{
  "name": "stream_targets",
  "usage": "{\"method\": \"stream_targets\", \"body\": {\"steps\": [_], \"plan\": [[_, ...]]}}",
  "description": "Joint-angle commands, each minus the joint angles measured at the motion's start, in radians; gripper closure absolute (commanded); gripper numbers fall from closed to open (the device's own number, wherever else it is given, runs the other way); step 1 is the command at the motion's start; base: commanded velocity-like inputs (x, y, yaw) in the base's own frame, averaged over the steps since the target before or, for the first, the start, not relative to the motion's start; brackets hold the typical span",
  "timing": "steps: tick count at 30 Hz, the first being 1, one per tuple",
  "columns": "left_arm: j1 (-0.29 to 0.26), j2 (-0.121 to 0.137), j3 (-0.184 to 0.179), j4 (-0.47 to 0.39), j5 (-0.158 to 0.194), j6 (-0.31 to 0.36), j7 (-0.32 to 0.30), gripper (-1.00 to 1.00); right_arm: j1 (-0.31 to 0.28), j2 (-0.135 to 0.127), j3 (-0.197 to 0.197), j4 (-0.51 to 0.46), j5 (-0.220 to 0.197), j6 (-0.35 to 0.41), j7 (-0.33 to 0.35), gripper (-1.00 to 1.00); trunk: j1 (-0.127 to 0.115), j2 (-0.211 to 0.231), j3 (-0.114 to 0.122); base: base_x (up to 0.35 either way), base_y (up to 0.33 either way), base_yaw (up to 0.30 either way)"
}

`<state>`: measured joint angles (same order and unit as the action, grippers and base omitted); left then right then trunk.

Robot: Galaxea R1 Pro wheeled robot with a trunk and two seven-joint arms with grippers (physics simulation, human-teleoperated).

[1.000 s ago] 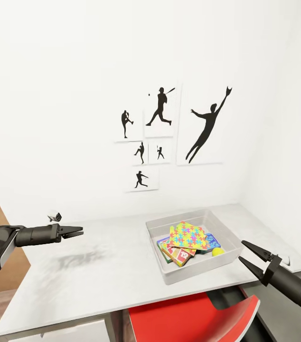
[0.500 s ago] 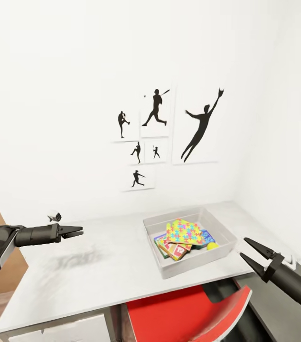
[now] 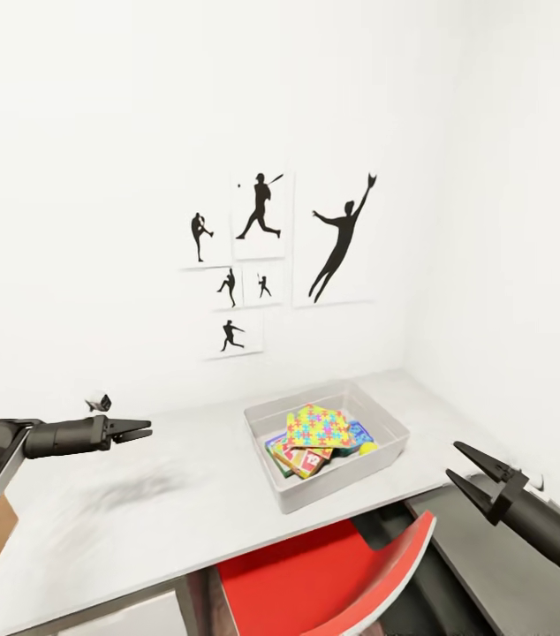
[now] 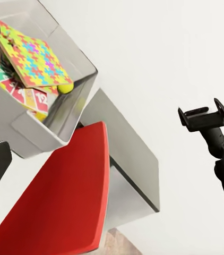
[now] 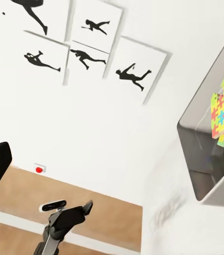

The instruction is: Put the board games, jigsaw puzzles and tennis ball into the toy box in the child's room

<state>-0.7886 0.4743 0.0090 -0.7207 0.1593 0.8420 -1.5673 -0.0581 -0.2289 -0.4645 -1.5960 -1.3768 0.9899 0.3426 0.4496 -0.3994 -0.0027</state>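
I am holding my left pincer (image 3: 135,430) spread open and empty over the bench (image 3: 183,503), my right pincer (image 3: 464,469) spread open, empty, right of the toy box (image 3: 333,481). Inside it I am counting one tennis ball (image 3: 367,448), two visible jigsaw puzzles (image 3: 317,427), perhaps two board games (image 3: 302,459); the stack is hiding the rest. Leaving now, I am risking missed toys.

Head view: high up, looking down across the tabletop (image 3: 165,512) toward the wall corner. Wrist views: close over the tabletop, facing each other. All three sharing the toy box (image 3: 386,437) (image 4: 35,135) (image 5: 197,143).
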Motion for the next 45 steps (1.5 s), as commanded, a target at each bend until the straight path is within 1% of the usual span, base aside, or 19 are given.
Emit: {"method": "stream_targets", "body": {"steps": [1,10,13,21,31,40,45], "plan": [[0.0,0.001,0.0,0.0,0.0,0.011,-0.003,-1.0,-0.001,0.0,-0.001,0.001,0.008,0.004,0.009,-1.0,0.0,-0.001,0.001,-0.001,0.001,-0.21],[0.0,0.003,0.001,0.0,0.0,0.019,-0.003,-1.0,-0.001,0.0,-0.002,0.001,0.009,0.004,0.008,-1.0,0.0,-0.001,0.012,-0.002,0.0,-0.21],[0.0,0.003,0.0,0.0,0.0,0.02,-0.003,-1.0,-0.001,0.0,-0.002,0.001,0.009,0.004,0.009,-1.0,0.0,-0.001,0.015,-0.15,0.0,-0.21],[0.0,0.003,0.0,0.0,0.0,0.02,-0.003,-1.0,-0.001,-0.001,-0.003,0.001,0.009,0.004,0.009,-1.0,0.0,-0.001,0.02,-0.292,0.0,-0.15],[0.0,0.006,0.0,0.0,0.0,0.02,-0.003,-1.0,-0.001,0.0,-0.003,0.005,0.01,0.004,0.009,-1.0,0.0,-0.001,0.014,-0.326,0.007,-0.223],[0.0,0.007,0.0,0.0,0.0,0.02,-0.003,-1.0,-0.001,0.0,-0.002,0.005,0.011,0.003,0.008,-1.0,0.0,-0.001,0.007,-0.327,0.091,-0.249],[0.0,0.016,0.0,0.0,0.001,0.02,-0.003,-1.0,-0.001,0.0,-0.001,0.005,0.011,0.003,0.008,-1.0,0.0,-0.001,0.005,-0.322,0.117,-0.265]]}}
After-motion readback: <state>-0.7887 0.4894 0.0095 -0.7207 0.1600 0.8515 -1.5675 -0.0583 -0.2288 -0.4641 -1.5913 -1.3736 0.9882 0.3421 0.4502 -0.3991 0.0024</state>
